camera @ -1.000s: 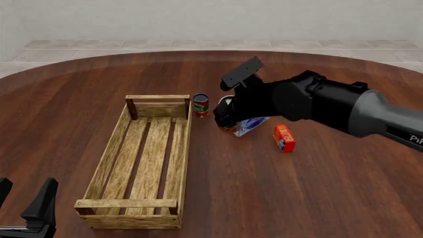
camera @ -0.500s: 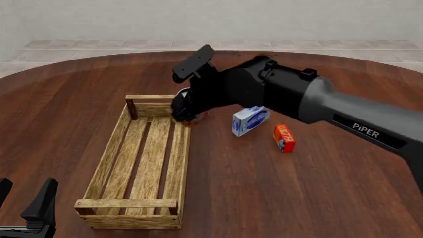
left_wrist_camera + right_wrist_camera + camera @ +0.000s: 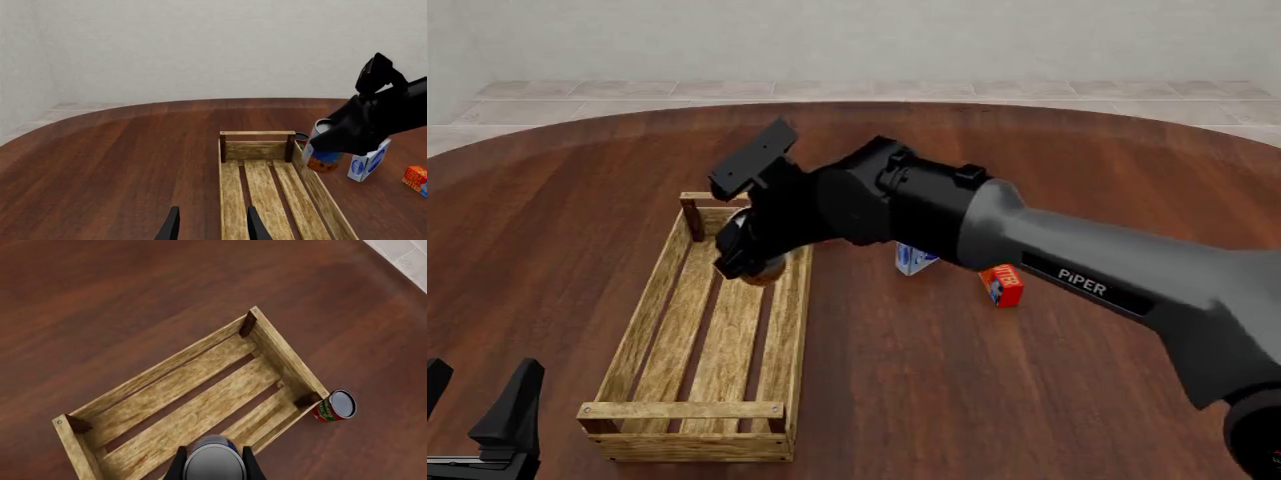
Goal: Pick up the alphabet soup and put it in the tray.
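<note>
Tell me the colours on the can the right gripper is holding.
Blue label, orange band at the bottom, pale silver top on the soup; the left wrist view shows it best.

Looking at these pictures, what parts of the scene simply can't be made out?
- Blue-labelled alphabet soup can: front view, mostly hidden by the right gripper.
- Small red-and-green can: absent from front view, behind the black arm.
- White-and-blue carton: front view, arm covers most.
- Left gripper: cut off by the frame edge.

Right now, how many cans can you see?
2. The alphabet soup is held in the right gripper above the tray's far end; a red-and-green can stands outside that end. None seem hidden.
</note>
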{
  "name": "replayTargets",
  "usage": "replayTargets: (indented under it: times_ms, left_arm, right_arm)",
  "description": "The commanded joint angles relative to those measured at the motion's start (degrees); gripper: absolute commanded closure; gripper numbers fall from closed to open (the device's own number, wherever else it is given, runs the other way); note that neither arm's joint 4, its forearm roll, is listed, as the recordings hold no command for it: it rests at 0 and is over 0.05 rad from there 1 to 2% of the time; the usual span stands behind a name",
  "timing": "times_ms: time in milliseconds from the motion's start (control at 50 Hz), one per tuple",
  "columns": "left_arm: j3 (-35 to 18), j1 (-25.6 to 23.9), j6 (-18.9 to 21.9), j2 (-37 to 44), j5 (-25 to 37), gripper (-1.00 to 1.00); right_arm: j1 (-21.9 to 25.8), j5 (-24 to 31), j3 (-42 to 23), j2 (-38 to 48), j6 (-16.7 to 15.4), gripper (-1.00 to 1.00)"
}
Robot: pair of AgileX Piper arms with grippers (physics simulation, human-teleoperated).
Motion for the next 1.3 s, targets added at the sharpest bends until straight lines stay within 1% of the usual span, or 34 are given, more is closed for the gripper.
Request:
replayTargets:
  times_ms: [20,180,660,1300]
  left_arm:
    - [0.0,0.0,0.0,0.0,0.0,-1.0]
    - [0.0,0.0,0.0,0.0,0.0,-1.0]
    - [0.0,0.0,0.0,0.0,0.0,-1.0]
    - [0.0,0.0,0.0,0.0,0.0,-1.0]
  right_arm:
    - [2.3,-0.6,-1.5,2.4,1.9,1.0]
    - [3.2,-1.6,-0.8,3.7,2.7,1.0]
    - [4.8,-2.7,-0.3,6.0,3.5,1.0]
    - [5.7,-5.2,2.1,8.5,5.3,1.0]
